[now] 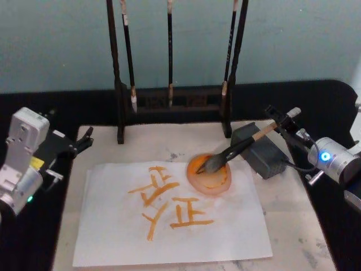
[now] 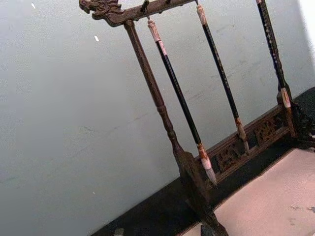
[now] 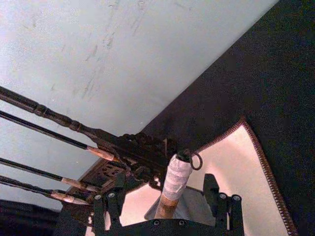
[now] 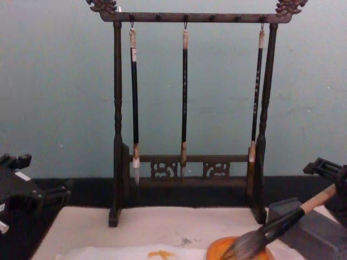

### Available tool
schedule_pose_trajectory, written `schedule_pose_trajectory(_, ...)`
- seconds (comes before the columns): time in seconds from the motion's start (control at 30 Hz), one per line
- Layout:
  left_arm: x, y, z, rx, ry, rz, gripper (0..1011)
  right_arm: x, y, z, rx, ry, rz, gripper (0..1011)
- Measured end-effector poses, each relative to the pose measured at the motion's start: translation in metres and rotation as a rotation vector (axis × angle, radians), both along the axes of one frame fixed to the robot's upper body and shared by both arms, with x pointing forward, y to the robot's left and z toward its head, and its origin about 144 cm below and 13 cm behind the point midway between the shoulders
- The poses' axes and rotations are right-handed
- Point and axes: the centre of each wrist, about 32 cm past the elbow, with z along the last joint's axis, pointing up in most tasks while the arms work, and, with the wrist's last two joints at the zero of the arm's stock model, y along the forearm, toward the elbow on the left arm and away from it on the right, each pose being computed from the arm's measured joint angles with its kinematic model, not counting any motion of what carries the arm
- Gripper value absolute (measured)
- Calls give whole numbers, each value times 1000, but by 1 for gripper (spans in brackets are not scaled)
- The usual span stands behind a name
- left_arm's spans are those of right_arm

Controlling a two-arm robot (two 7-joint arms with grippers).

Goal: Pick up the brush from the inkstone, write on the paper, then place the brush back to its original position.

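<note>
Orange characters are written on the paper (image 1: 113, 237); the brush (image 1: 237, 149) is laid at two o'clock.
Bristles are rested in the dish (image 1: 194, 180), handle on the grey inkstone (image 1: 268, 161), with the right gripper (image 1: 280, 118) spread loose around its end; it could be knocked off by a skewed retreat. The left gripper (image 1: 84, 141) is parked at nine o'clock.

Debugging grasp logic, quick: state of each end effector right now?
Left end effector: parked left of the paper, open.
Right end effector: open, straddling the brush handle's end, not gripping.
</note>
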Motion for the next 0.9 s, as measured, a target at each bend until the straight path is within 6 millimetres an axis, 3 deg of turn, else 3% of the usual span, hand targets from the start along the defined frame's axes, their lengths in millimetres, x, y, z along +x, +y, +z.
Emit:
schedule_pose_trajectory(0.33, 0, 0, 0, 0, 0, 0, 1010, 0, 0, 0, 2, -1, -1, 995)
schedule_pose_trajectory(0.53, 0, 0, 0, 0, 0, 0, 1010, 0, 0, 1, 2, 0, 0, 860)
schedule_pose_trajectory(0.73, 0, 0, 0, 0, 0, 0, 1010, 0, -1, 1, 2, 0, 0, 645)
schedule_pose_trajectory(0.87, 0, 0, 0, 0, 0, 0, 1010, 0, -1, 1, 2, 0, -1, 566)
schedule_pose_trajectory(0.9, 0, 0, 0, 0, 0, 0, 1010, 0, -1, 1, 2, 0, 0, 502)
